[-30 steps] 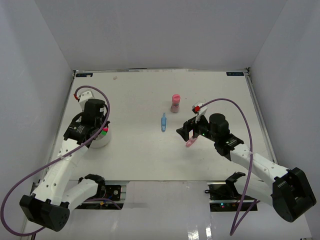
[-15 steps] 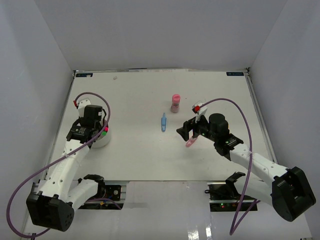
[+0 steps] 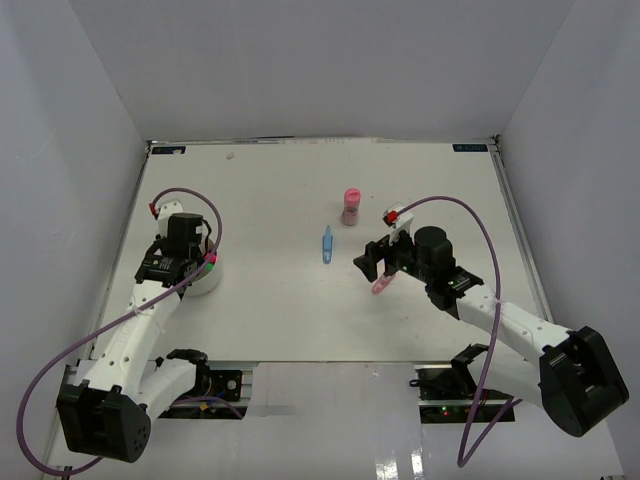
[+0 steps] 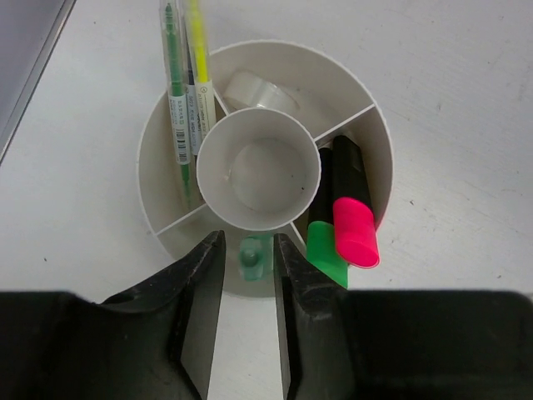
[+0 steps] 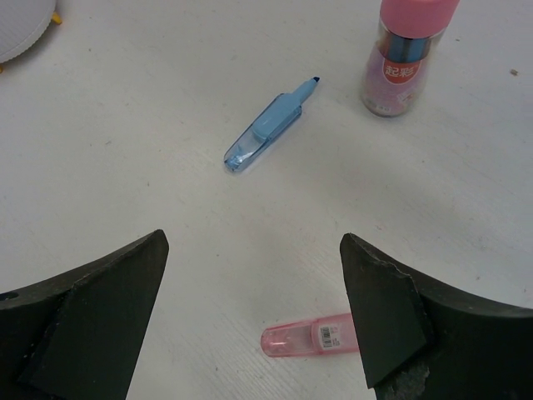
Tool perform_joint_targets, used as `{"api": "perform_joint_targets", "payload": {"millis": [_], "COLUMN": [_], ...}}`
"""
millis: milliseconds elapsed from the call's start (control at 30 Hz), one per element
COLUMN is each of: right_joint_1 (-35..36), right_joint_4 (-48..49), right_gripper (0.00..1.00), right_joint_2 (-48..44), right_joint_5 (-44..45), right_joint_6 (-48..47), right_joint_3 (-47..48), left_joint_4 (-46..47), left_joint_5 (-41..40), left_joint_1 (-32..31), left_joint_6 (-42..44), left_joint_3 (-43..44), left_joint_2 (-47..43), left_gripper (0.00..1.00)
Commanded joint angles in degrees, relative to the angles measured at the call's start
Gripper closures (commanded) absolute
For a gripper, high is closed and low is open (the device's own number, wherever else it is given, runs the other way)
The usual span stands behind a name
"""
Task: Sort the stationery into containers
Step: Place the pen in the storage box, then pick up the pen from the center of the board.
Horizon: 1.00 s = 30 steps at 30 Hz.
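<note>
A small green piece [image 4: 254,257] shows between the fingers of the left gripper [image 4: 249,240], over the near compartment of the white container [image 4: 375,133]; the jaws stand slightly apart, and the piece looks narrower than the gap, so it seems loose rather than pinched, though contact cannot be ruled out.

The container is round, with a central cup [image 4: 260,171] and walled sections around it. The left section holds a green pen [image 4: 175,92] and a yellow pen [image 4: 198,67]; the far one holds a tape roll [image 4: 254,90]; the right one holds a green-capped highlighter [image 4: 325,242] and a pink-capped highlighter [image 4: 356,229], whose caps lean out over the rim, just beside the left gripper's finger.

Out on the table [image 3: 270,180], well apart from the container, lie a blue pen [image 5: 266,129] and a pink pen [image 5: 312,337]; a pink cylinder [image 5: 404,58] stands upright beyond them. The right gripper [image 5: 251,242] hovers here with jaws spread wide and nothing in them; the pink pen lies near its right finger.

The step in hand looks like dropping the green piece. To do it well, the jaws should part fully; the lift should go straight up, clear of the rim and the leaning caps. For the pink pen, the right jaws should centre across its length before descending.
</note>
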Motion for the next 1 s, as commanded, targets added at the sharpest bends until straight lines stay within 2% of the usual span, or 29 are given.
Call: {"api": "perform_joint_targets", "payload": {"millis": [0, 33, 233, 367, 567, 700, 767, 833, 967], "right_joint_1": [0.12, 0.12, -0.15, -0.23, -0.23, -0.15, -0.23, -0.15, 1.26], "right_joint_4": [-0.34, -0.43, -3.5, -7.63, -16.06, -20.73, -22.57, -23.19, -23.28], "right_gripper": [0.1, 0.1, 0.1, 0.09, 0.06, 0.05, 0.04, 0.04, 0.07], "right_joint_2": [0.19, 0.36, 2.47, 2.56, 2.91, 4.84, 6.59, 7.65, 9.32], "right_joint_5": [2.83, 3.36, 7.57, 14.77, 26.29, 29.11, 29.64, 29.9, 31.66], "right_joint_6": [0.27, 0.36, 2.47, 5.63, 15.98, 22.93, 26.88, 29.0, 31.82], "right_joint_3": [0.67, 0.84, 1.81, 2.6, 3.83, 4.18, 4.36, 4.45, 4.45], "left_joint_4": [1.09, 1.09, 0.56, 0.12, 2.14, 7.22, 9.34, 12.67, 17.08], "left_joint_5": [0.93, 1.28, 4.0, 7.51, 21.65, 29.12, 30.19, 34.4, 37.92], "left_joint_1": [0.35, 0.27, 0.27, 0.27, 0.27, 0.27, 0.35, 0.35, 0.27], "left_joint_6": [0.88, 0.88, 1.23, 1.58, 2.63, 2.72, 2.9, 2.55, 1.85], "left_joint_3": [0.63, 0.8, 1.77, 4.49, 9.94, 9.69, 8.46, 6.62, 3.01], "left_joint_2": [-0.91, -0.82, -1.34, -2.13, -1.08, -0.73, -0.99, -1.52, -2.57], "left_gripper": [0.59, 0.55, 0.45, 0.4, 0.29, 0.28, 0.28, 0.28, 0.28]}}
